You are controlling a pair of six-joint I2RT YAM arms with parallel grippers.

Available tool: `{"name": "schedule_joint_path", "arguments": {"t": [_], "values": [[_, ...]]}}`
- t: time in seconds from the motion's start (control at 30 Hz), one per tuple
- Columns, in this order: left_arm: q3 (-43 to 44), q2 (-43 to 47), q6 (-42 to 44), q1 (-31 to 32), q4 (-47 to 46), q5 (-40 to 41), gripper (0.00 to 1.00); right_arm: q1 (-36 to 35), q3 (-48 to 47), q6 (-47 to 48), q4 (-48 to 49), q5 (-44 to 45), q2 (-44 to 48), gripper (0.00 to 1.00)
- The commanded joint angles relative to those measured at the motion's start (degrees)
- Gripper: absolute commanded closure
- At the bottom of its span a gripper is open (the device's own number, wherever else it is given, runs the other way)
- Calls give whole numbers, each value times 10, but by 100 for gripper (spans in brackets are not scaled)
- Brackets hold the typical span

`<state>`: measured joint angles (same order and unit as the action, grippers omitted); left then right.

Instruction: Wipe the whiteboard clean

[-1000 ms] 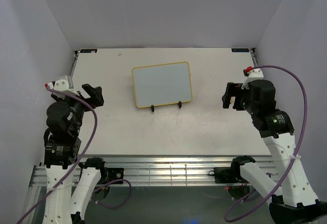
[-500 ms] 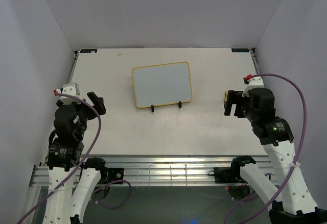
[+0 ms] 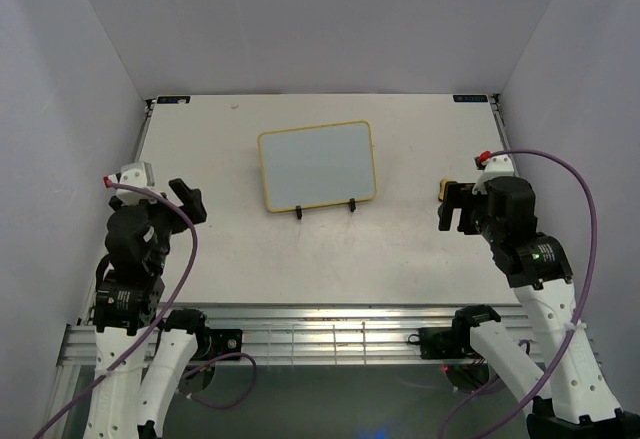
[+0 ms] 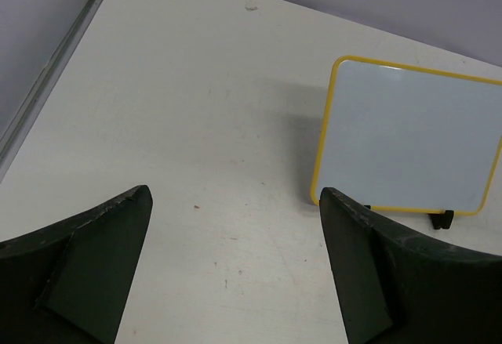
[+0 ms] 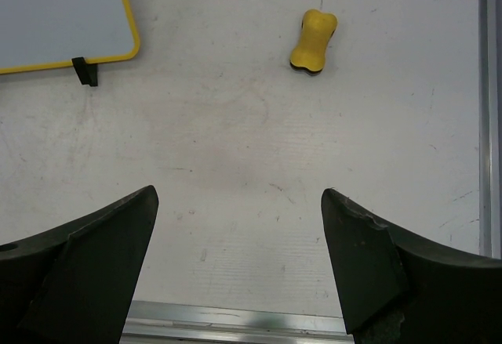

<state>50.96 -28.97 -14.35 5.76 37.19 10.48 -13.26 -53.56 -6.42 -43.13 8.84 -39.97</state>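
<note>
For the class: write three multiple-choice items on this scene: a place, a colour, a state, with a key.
1. Where does the eraser lie relative to the whiteboard? A on top of it; B on the table to its right; C leaning against it.
2. What colour is the whiteboard's frame? A red; B yellow; C green.
3. How is the right gripper? A shut on the eraser; B shut on the whiteboard; C open, empty.
Key: 1 B, it lies on bare table, apart; 2 B, a yellow rim rings the white face; 3 C, its fingers stand wide apart, holding nothing.
</note>
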Motion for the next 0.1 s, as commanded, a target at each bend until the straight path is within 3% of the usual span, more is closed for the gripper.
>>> {"name": "schedule_joint_path", "arguments": {"t": [0.0,0.07], "values": [[3,2,4,3,-23,9,2,-4,2,9,31,-3,6,10],[3,3,4,3,-33,8,2,-4,1,9,32,-1,6,10]]}}
